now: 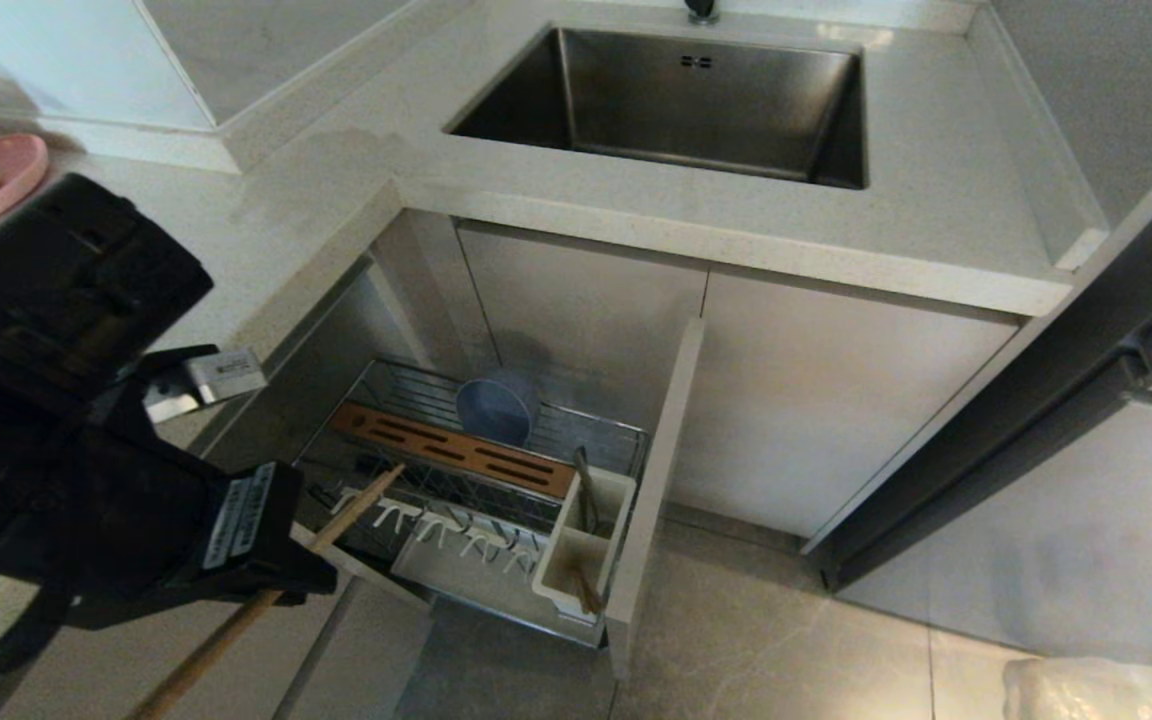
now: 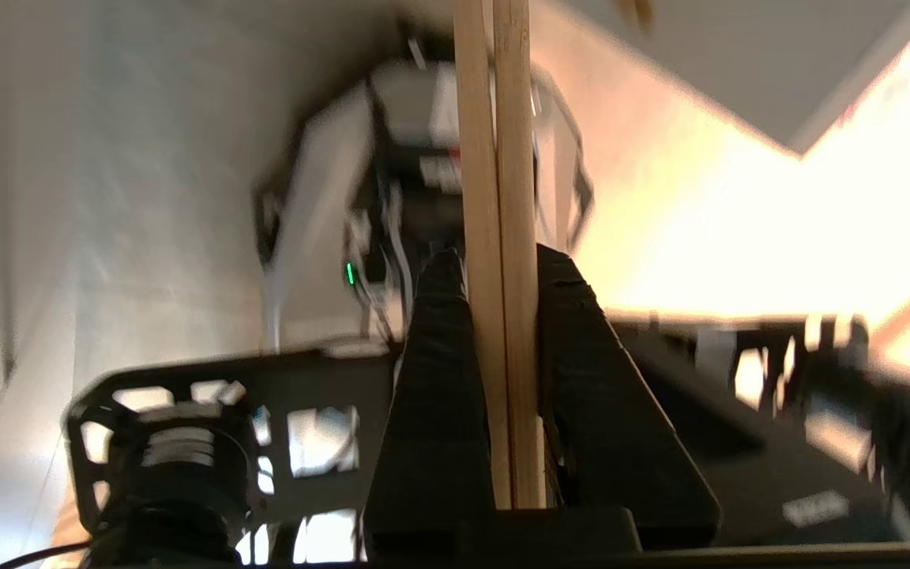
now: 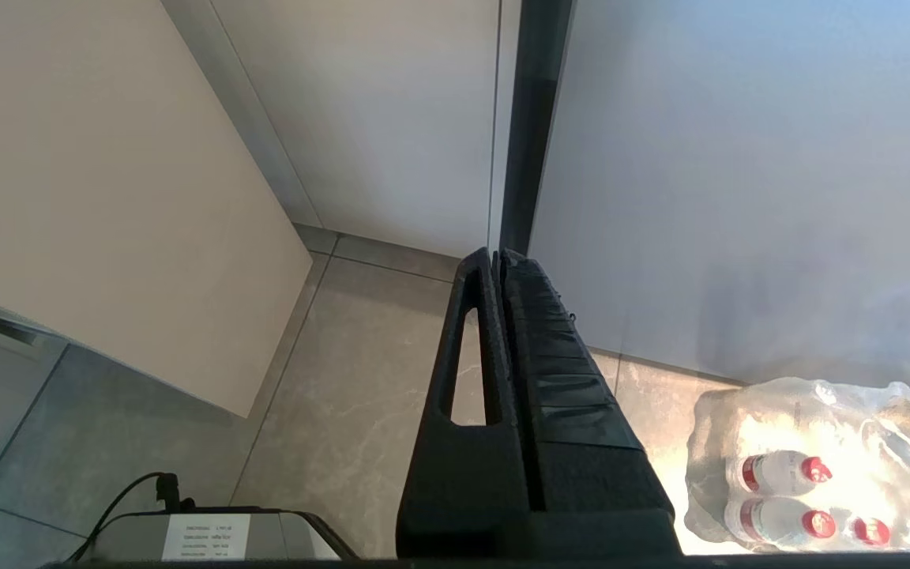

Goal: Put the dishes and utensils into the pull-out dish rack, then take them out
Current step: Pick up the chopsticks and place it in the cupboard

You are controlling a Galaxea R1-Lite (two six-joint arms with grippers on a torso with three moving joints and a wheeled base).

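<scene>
- Nearest my head camera is the left gripper (image 1: 281, 570), big and dark, hanging to the left of the pull-out dish rack (image 1: 496, 500) and above the floor.
- My left wrist camera shows its two black fingers (image 2: 439, 379) clenched on the pair of wooden chopsticks (image 2: 502, 261), which lie side by side between the pads and run straight out past the fingertips.
- From the head camera, the chopsticks (image 1: 361, 510) slant across the gripper, the upper end reaching over the rack's left front corner, the lower end pointing down toward the floor.
- I see the rack drawn out from under the countertop (image 1: 636, 210), its beige front panel (image 1: 656, 480) on the right side.
- Inside the rack the pale-blue bowl (image 1: 496, 408) stands on edge at the back, just behind the slotted wooden bar (image 1: 456, 450).
- Beside the front panel sits the white utensil cup (image 1: 584, 545); a slim metal utensil (image 1: 586, 490) stands in its rear compartment, and something brown shows in its front compartment, which I cannot identify.
- White prongs (image 1: 436, 520) line the rack's front row, left of the cup.
- Above the rack, the steel sink (image 1: 676, 100) is set into the countertop; far left of the sink a pink plate (image 1: 6, 180) rests on the counter.
- My right gripper (image 3: 498, 261) hangs parked over the floor tiles, fingers pressed together on nothing, near a pack of bottles (image 3: 818, 466).
</scene>
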